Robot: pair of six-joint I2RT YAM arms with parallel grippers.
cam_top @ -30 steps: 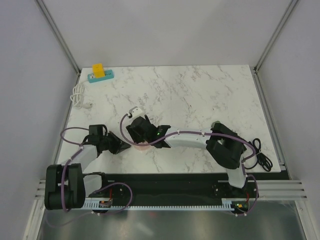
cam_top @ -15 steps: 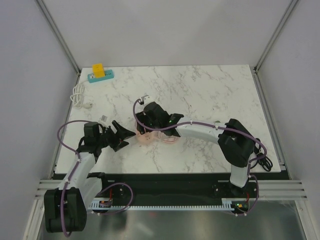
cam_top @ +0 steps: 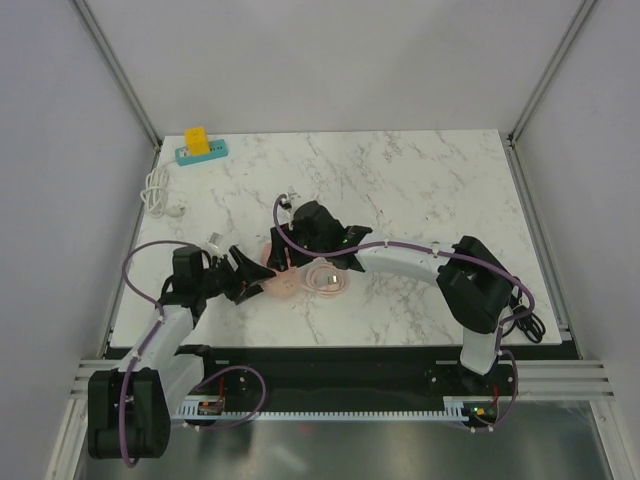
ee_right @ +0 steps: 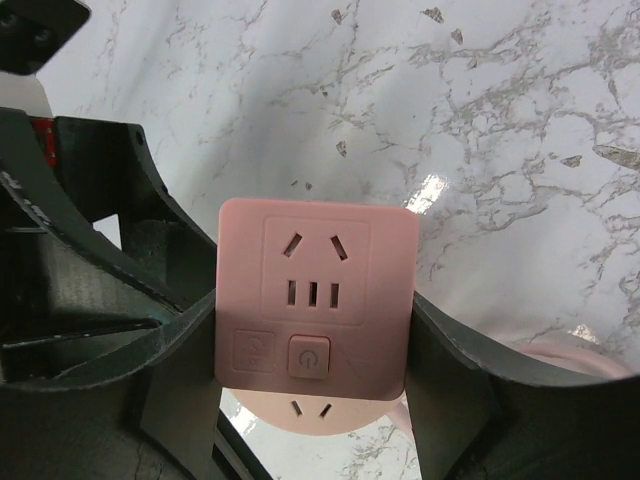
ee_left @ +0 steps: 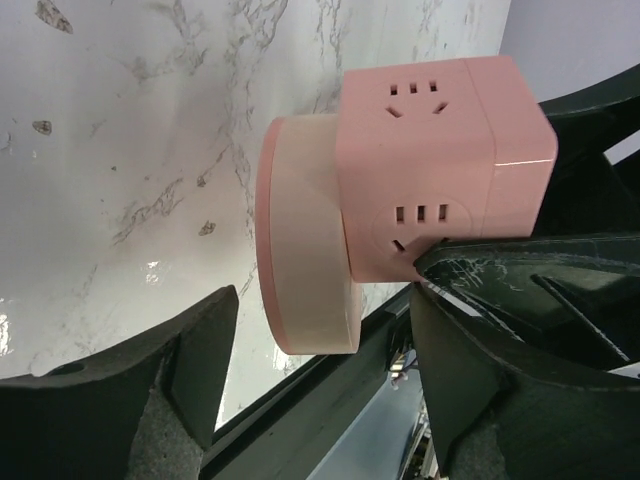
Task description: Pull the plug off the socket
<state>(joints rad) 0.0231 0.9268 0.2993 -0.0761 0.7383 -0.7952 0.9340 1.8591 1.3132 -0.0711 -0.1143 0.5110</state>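
Where the right gripper meets the pink cube socket, we find its jaws closed on the cube, a finger pressed to each side face and the switch face turned to the wrist camera. The socket is joined to a round pink base and is at the front-left part of the marble table. The left gripper stands open about that base, one finger clear of it. A coiled pink cable lies just beside.

Power symbol on a button of the pink socket cube.
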